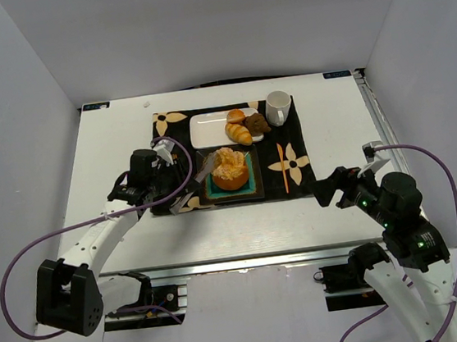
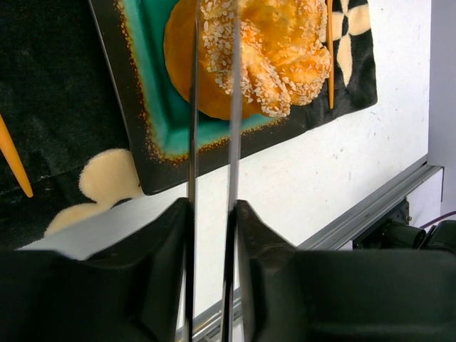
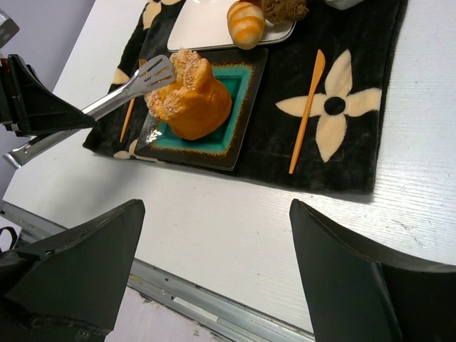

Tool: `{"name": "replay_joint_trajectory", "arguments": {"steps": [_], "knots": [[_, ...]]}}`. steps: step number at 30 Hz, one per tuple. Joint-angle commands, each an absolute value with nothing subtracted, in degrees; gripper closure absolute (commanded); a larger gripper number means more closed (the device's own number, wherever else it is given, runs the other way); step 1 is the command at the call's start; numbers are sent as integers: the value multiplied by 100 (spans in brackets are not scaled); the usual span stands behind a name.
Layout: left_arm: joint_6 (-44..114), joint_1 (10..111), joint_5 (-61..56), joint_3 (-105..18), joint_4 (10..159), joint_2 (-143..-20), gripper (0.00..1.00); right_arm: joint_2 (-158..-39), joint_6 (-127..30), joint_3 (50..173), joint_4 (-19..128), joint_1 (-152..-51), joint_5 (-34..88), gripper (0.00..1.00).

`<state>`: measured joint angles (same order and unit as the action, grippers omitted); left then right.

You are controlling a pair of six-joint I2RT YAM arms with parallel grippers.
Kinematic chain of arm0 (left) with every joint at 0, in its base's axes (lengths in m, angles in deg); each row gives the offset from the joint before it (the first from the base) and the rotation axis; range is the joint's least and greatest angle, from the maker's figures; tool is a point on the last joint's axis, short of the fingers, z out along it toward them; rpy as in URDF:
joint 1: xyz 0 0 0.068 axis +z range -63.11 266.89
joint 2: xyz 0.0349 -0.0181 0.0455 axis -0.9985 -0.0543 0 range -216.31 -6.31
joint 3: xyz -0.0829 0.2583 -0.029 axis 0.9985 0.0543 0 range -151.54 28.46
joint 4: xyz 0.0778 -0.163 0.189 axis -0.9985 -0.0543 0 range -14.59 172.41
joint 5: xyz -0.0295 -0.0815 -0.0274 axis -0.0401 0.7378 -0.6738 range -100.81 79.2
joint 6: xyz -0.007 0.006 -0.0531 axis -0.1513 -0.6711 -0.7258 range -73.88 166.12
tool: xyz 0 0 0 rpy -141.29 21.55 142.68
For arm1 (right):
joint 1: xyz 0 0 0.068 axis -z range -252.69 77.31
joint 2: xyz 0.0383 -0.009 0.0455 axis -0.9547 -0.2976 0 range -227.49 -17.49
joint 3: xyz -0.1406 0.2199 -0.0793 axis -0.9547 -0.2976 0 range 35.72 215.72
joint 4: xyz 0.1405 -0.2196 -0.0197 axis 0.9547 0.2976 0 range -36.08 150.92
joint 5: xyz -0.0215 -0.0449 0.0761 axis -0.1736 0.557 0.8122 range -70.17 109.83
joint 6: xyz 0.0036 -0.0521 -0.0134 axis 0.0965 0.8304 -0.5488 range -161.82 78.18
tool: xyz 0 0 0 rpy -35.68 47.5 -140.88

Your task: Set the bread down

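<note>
on the white table (image 1: 111, 151), seen from above, a black flower-patterned mat (image 1: 299, 171) carries a square teal plate (image 1: 253, 189), and the bread (image 1: 230, 169) sits on that plate, sugared top up. behind it a white plate (image 1: 207, 128) holds a croissant (image 1: 239, 133) and a dark muffin (image 1: 256, 122), with a white mug (image 1: 277, 106) just beside them. an orange knife (image 1: 283, 167) lies on the mat to the right of the teal plate. the left gripper (image 1: 176, 182) is over the mat's left edge, clamped on a pair of metal tongs (image 1: 204, 172) whose tips reach the bread's left side. the right gripper (image 1: 329, 186) is off the mat's right corner, well apart from the bread. in the left wrist view, the two black fingers (image 2: 164, 271) press the thin tong blades (image 2: 234, 142) close together, and the blades run forward over the plate's rim and across the bread (image 2: 278, 50); an orange utensil (image 2: 14, 160) lies on the mat at the left. in the right wrist view, the right fingers (image 3: 356, 278) stand wide apart with nothing between them, above bare table near the mat's front edge. the bread (image 3: 196, 103) rests on the teal plate, and the tongs' slotted head (image 3: 153, 75) lies against its upper left; whether the blades actually squeeze it cannot be told.
</note>
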<state>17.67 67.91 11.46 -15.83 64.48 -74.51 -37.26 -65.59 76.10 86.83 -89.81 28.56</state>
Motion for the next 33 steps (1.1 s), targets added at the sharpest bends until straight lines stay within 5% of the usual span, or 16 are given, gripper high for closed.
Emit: {"name": "replay_joint_trajectory", "arguments": {"steps": [1, 12, 33], "knots": [[1852, 6773, 1011, -1742, 6448, -7267, 58, -3647, -6511, 7580, 8442, -9000, 2871, 11], [1834, 6773, 1099, -1750, 6422, -7135, 42, -3603, -6546, 7483, 8433, -9009, 2888, 11], [2168, 6773, 458, -2690, 5342, -6915, 42, -3621, -6608, 7307, 8293, -9009, 2976, 11]]}}
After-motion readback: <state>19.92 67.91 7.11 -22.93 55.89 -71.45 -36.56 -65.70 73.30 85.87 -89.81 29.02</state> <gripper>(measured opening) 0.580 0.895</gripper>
